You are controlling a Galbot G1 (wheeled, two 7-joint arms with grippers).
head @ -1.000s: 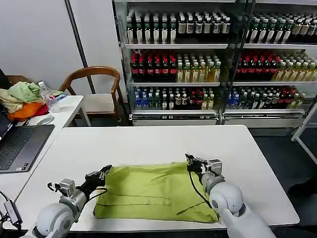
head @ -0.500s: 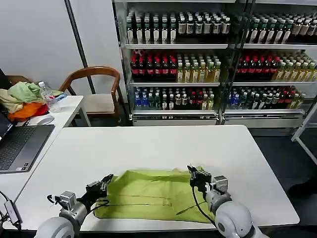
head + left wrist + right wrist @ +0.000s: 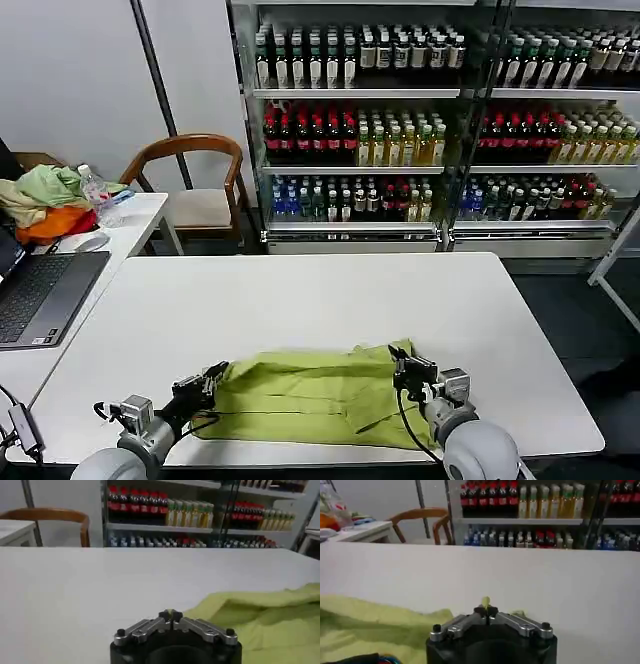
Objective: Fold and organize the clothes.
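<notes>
White table, both end effectors pinching yellow-green T-shirt

A white table fills the foreground, and behind it glass-fronted coolers hold rows of bottles. A wooden chair stands by the pale wall, beside a side desk carrying a laptop.
</notes>
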